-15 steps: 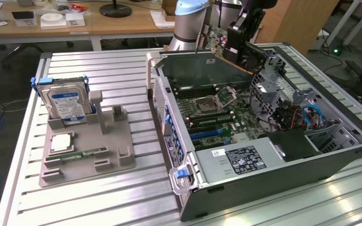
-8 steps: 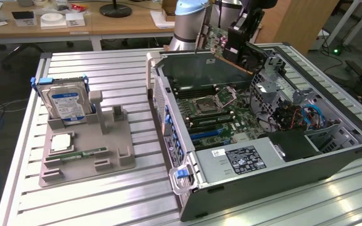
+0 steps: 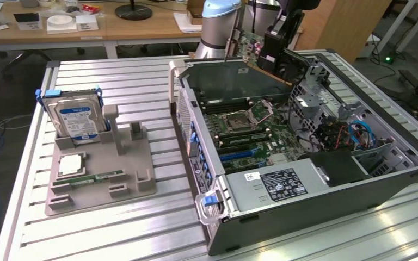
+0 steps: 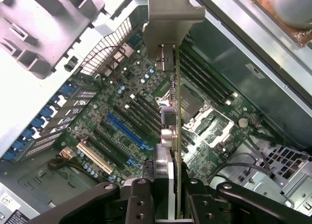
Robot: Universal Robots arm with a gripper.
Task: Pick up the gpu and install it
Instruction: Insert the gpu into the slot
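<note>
So the tool (image 3: pixel 276 39) is clamped on the gpu (image 3: pixel 247 46), one finger on each flat side of the card. In the exterior view the card sits up around 12 o'clock, hanging on edge above the far rim of the open case (image 3: pixel 303 217) and not touching anything inside. From the wrist view you look straight down the card's thin edge (image 4: pixel 178 112), with the tool (image 4: pixel 169 197) gripping one end and the silvery bracket (image 4: pixel 170 14) at the other. The motherboard (image 4: pixel 117 112) is spread out underneath, well clear of the card, and the long blue slot (image 4: pixel 127 130) lies off to one side of the card's line, running at a slant to it. So the gpu isn't seated in anything yet. Back in the exterior view, the motherboard (image 3: pixel 256 136) lies flat in the case with the CPU socket (image 3: pixel 239 120) near its middle. Over at about 9 o'clock from the case there's a grey holder (image 3: pixel 122 163) on the slatted metal surface (image 3: pixel 122 234). The hard drive (image 3: pixel 78 122) stands upright at the holder's far end, and the little green memory stick (image 3: pixel 96 178) lies flat closer to 7 o'clock. Both are well apart from the tool.
</note>
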